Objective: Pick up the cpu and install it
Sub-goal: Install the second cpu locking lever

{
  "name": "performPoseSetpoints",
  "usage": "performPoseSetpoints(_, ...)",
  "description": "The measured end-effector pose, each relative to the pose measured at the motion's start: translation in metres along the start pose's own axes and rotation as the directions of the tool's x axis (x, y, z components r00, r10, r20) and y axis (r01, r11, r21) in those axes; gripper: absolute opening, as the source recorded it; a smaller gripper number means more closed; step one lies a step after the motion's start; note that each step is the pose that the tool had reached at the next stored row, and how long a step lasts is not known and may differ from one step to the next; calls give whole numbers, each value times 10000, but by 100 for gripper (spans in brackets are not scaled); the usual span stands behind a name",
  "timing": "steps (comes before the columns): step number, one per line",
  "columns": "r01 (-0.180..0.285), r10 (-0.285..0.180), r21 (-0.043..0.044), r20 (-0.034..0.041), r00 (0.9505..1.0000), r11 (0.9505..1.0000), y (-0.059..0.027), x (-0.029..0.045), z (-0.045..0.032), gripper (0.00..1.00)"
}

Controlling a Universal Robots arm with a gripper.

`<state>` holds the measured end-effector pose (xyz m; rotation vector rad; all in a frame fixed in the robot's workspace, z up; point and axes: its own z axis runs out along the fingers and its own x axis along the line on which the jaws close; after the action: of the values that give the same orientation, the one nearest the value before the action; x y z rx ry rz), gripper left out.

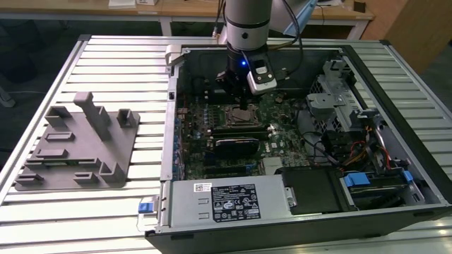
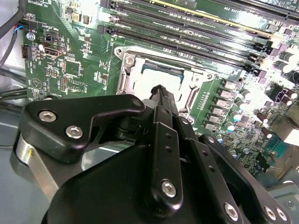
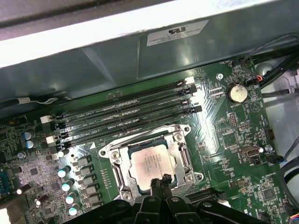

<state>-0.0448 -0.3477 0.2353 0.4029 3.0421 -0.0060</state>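
Observation:
The cpu (image 3: 150, 161) is a flat square chip with a silver top, lying level inside the metal-framed motherboard socket (image 3: 117, 161). In the second wrist view the cpu (image 2: 156, 78) shows just past my fingertips, within the socket (image 2: 127, 70). My gripper (image 3: 163, 179) hangs directly over the chip's near edge with its black fingers pressed together and nothing between them. In the exterior view the gripper (image 1: 244, 107) reaches down into the open computer case onto the cpu (image 1: 242, 115). Whether the tips touch the chip I cannot tell.
Several black memory slots (image 3: 126, 116) run beside the socket, and a coin battery (image 3: 237, 92) sits further off. The case holds a power supply (image 1: 226, 201), a drive cage (image 1: 332, 95) and loose cables (image 1: 353, 153). A grey fixture tray (image 1: 78, 148) stands at the exterior view's left.

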Motion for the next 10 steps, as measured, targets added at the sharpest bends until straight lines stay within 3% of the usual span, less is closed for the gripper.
performPoseSetpoints(10, 1, -1, 0, 0, 10000, 10000, -35, -9, 1, 11)
